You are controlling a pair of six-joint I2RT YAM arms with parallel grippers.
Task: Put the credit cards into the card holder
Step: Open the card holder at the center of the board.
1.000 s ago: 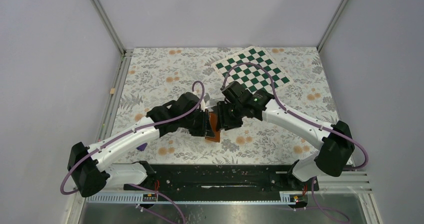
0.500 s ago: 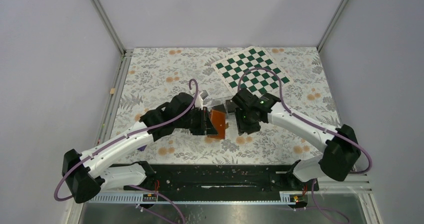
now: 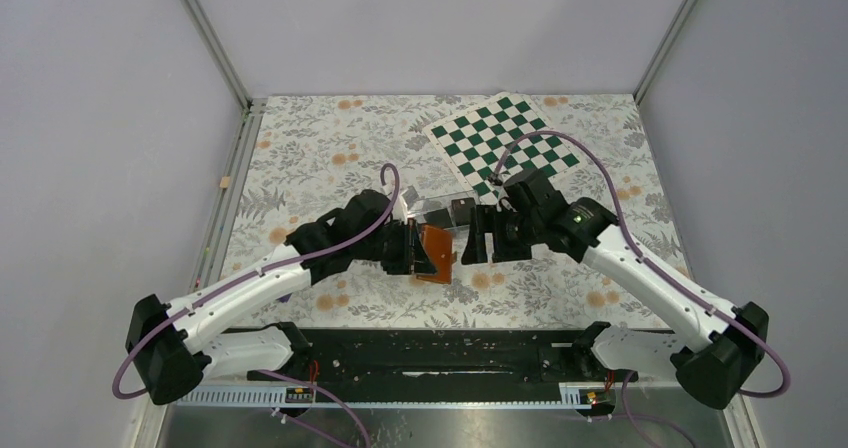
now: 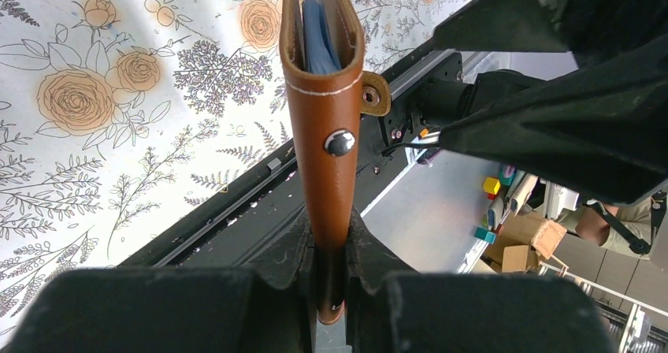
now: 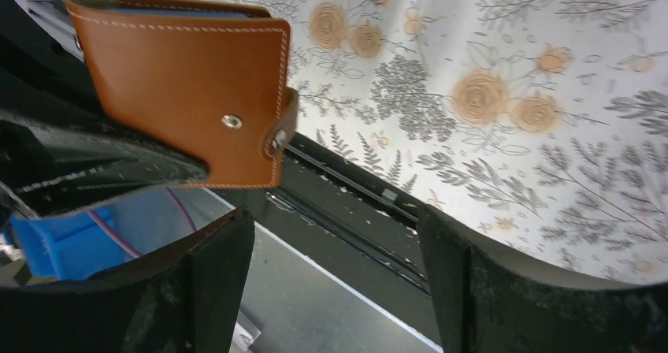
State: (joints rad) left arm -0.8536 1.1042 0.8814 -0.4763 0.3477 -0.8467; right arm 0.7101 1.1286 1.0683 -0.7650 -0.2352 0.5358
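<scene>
The card holder [image 3: 437,251] is a tan-brown leather wallet, folded over with its snap tab unfastened. My left gripper [image 3: 408,249] is shut on one end of it and holds it on edge above the table. In the left wrist view the card holder [image 4: 327,117] rises from between the gripper [image 4: 331,239] fingers, with blue sleeves [image 4: 315,22] showing at its far end. My right gripper [image 3: 478,238] stands open just right of it, touching nothing. In the right wrist view the card holder [image 5: 189,85] hangs ahead of the open gripper [image 5: 339,266]. The credit cards show only as a small dark block [image 3: 461,211] behind.
A clear plastic box [image 3: 432,209] lies just behind the two grippers. A green and white checkered board [image 3: 505,138] lies at the back right. The floral tablecloth [image 3: 330,148] covers the table, and a black rail [image 3: 440,353] runs along the near edge.
My right gripper has opened, let go of the card holder and drawn back to the right. My left gripper still holds the card holder in nearly the same place.
</scene>
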